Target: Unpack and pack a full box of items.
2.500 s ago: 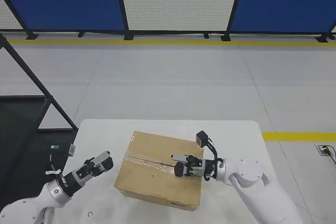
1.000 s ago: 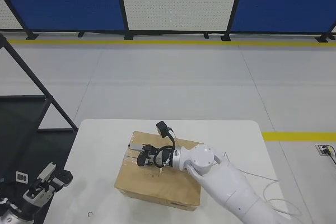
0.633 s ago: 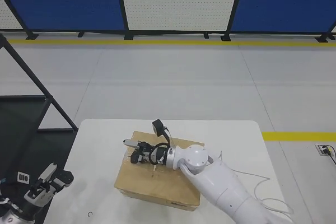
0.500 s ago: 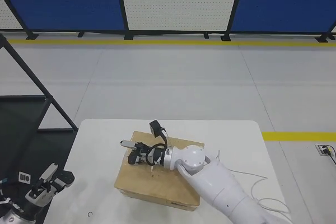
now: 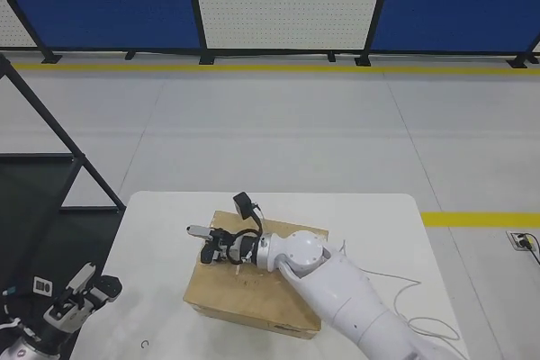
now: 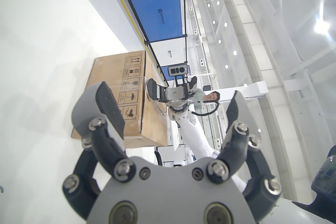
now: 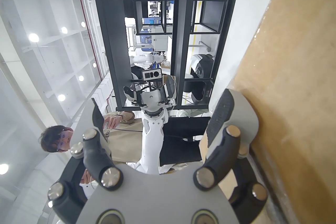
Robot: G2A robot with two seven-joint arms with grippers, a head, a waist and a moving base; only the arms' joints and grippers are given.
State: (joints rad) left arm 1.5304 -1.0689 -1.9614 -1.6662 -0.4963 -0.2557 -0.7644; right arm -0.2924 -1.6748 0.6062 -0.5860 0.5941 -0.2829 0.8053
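Observation:
A closed, taped cardboard box (image 5: 252, 288) stands in the middle of the white table (image 5: 378, 225). My right gripper (image 5: 201, 243) lies across the box top at its left edge, open, with nothing between its fingers. In the right wrist view one fingertip (image 7: 231, 109) rests against the box top (image 7: 294, 72) and the other is raised in the air above it. My left gripper (image 5: 99, 288) is open and empty at the table's front left corner, well apart from the box. The left wrist view looks along the table at the box's printed side (image 6: 118, 88) and the right gripper (image 6: 155, 89).
A black metal shelf frame (image 5: 36, 117) stands on the floor left of the table. A thin white cable (image 5: 391, 281) trails over the table right of the box. A small ring (image 5: 144, 344) lies near the front edge.
The right gripper has slid along the box top from its right side to the left edge. The left arm has drawn back from beside the box to the table's front left corner.

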